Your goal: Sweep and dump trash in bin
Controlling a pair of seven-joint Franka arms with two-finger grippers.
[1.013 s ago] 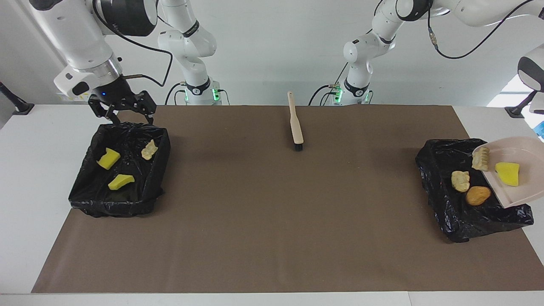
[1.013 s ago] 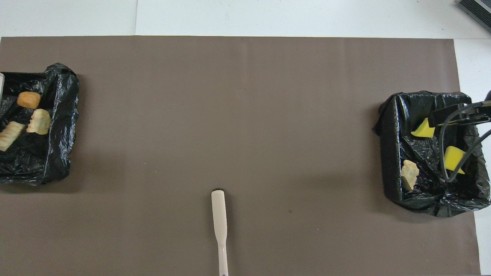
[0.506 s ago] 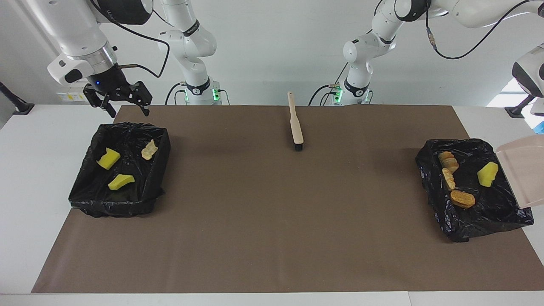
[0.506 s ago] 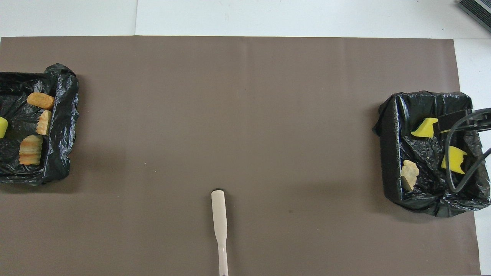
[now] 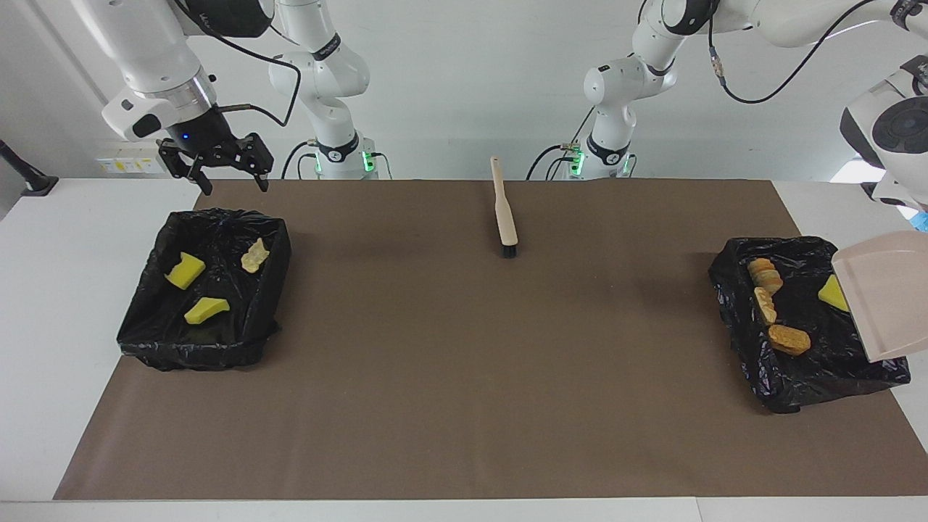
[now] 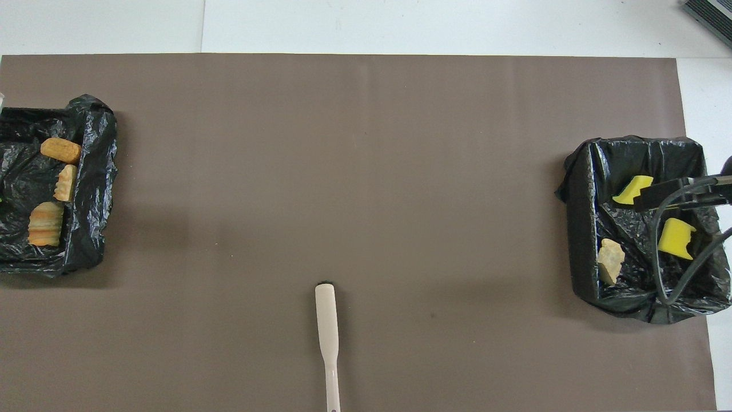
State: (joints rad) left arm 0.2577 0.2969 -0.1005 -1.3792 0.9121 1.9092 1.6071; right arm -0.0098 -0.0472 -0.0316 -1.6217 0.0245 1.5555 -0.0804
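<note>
My left arm holds a pale pink dustpan (image 5: 881,301) tilted steeply over the black-lined bin (image 5: 797,395) at the left arm's end; its gripper is out of view. In that bin lie three tan-orange pieces of trash (image 5: 789,338) and one yellow chunk (image 5: 831,293), partly covered by the pan. My right gripper (image 5: 235,187) hangs open and empty above the robot-side rim of the other bin (image 5: 196,355). That bin holds two yellow sponge chunks (image 5: 185,270) and one tan piece (image 5: 254,255).
A wooden-handled brush (image 5: 504,210) lies on the brown mat (image 5: 464,377) midway between the bins, close to the robots, bristles pointing away from them. White table shows around the mat.
The pieces slid off the dustpan into the bin at the left arm's end, and the pan drew back toward the table's end. The right gripper stayed above the other bin's rim.
</note>
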